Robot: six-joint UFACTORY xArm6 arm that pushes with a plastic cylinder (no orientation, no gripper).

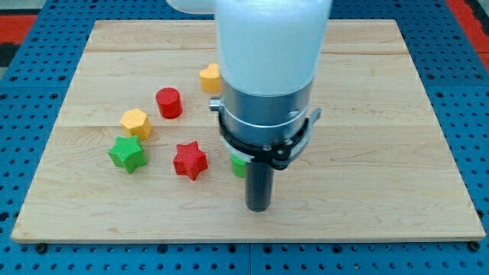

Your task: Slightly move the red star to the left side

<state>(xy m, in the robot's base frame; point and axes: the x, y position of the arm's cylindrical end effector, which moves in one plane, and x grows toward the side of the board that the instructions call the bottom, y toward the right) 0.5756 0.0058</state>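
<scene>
The red star (189, 160) lies on the wooden board (382, 114), left of centre. My tip (258, 208) rests on the board to the star's right and a little lower, with a gap between them. A green block (239, 165) sits just right of the star, mostly hidden behind my rod. A green star (127, 153) lies to the red star's left. A yellow hexagonal block (135, 122) is above the green star. A red cylinder (169, 102) is above the red star. A yellow block (210, 77) sits further up, partly hidden by the arm.
The arm's white and grey body (271, 69) covers the middle of the board. A blue pegboard surface (30, 46) surrounds the board on all sides.
</scene>
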